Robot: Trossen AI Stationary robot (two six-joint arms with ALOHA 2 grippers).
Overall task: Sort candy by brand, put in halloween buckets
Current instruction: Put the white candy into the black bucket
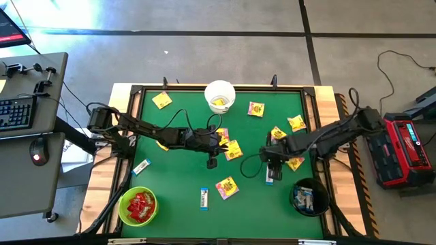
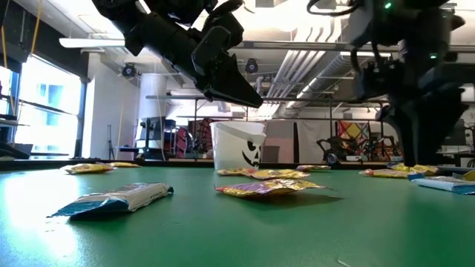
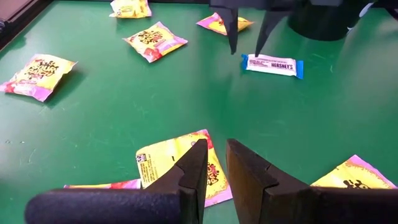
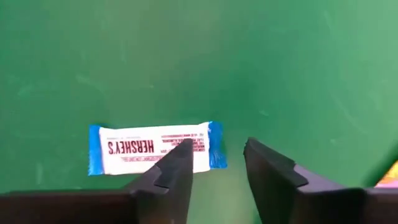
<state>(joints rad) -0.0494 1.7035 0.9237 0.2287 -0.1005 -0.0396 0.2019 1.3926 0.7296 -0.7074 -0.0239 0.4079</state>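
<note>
**Four cameras on one green table**

The high view looks straight down on the whole table [image 1: 184,180]. The low view skims level across it toward the room. Each wrist view peers close past its own fingers; both share one white-and-blue bar [image 3: 272,65].

The table [image 1: 177,204] has a green top with a pale wooden border, and it stands on a grey concrete floor [image 1: 204,54] marked by dark seam lines. At 9 o'clock from the table is a grey desk [image 1: 41,136] with a black keyboard [image 1: 15,112] and a mouse [image 1: 37,153]. At 3 o'clock a red and black box [image 1: 405,150] lies on the floor with cables. Behind the table the room shows white ceiling pipes [image 2: 297,55], a bright window [image 2: 44,104] and a white pillar [image 2: 152,111].
</note>
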